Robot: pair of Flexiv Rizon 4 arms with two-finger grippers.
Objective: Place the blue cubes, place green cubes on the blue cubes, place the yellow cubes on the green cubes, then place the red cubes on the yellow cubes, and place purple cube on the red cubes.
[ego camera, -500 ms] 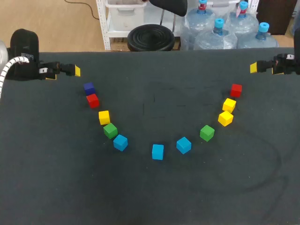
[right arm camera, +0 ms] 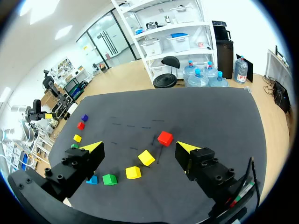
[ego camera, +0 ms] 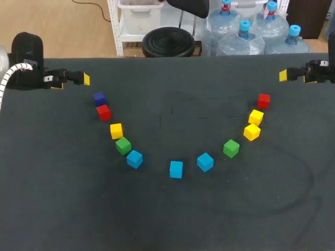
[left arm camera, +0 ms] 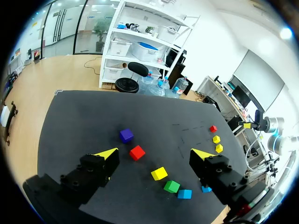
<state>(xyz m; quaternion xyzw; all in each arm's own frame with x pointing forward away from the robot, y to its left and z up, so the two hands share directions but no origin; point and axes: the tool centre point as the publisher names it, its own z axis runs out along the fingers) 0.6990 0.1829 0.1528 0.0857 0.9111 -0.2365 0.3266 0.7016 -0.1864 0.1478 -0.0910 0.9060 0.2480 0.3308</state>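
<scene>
The left hand (left arm camera: 154, 154) and right hand (right arm camera: 138, 146) hang released and empty over the worktop's (ego camera: 167, 219) far corners. The chain runs from the blue cubes (ego camera: 176, 169) up to the purple cube (ego camera: 99, 98), just beyond a red cube (ego camera: 103, 111), so the laying-out seems finished; the next move is probably only to hold clear.

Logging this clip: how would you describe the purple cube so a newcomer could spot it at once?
On the dark table the cubes form a U. Follow its left branch to the far end, nearest the left gripper: the purple cube is last there. It is the only dark bluish-purple one; its one neighbour is a red cube.
</scene>
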